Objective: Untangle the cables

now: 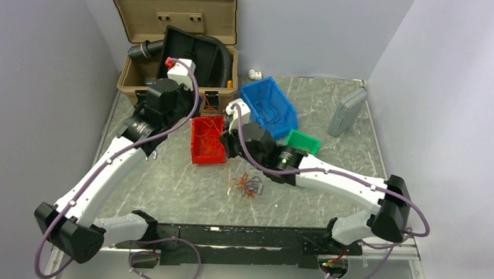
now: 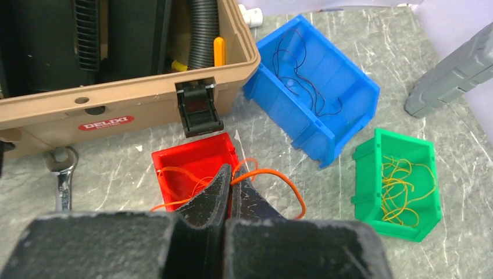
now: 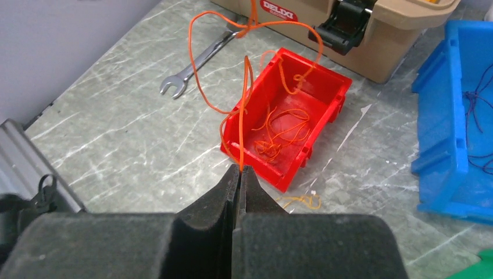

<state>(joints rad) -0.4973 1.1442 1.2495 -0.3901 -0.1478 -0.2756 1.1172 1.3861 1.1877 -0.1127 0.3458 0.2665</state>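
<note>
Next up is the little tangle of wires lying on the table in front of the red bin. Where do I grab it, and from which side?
Probably one loop at the edge of the tangle, not its knotted middle, coming straight down from above: it lies flat on the table, with loops splayed outward, so a side approach would only push it.

The right claw (image 3: 239, 170) has its 2 fingers pressed together on an orange cable (image 3: 245, 93), which rises from the tips and loops high over a red bin (image 3: 328, 96). More orange strands (image 3: 279, 131) lie coiled inside that bin. 1 short orange strand (image 3: 302, 201) lies on the bench (image 3: 134, 145) just beside the bin. A spanner (image 3: 195, 61) lies toward the bench edge by the wall. A tan case (image 3: 401, 40) stands beyond the bin, and a blue bin (image 3: 436, 87) holds dark strands (image 3: 474, 99).
</note>
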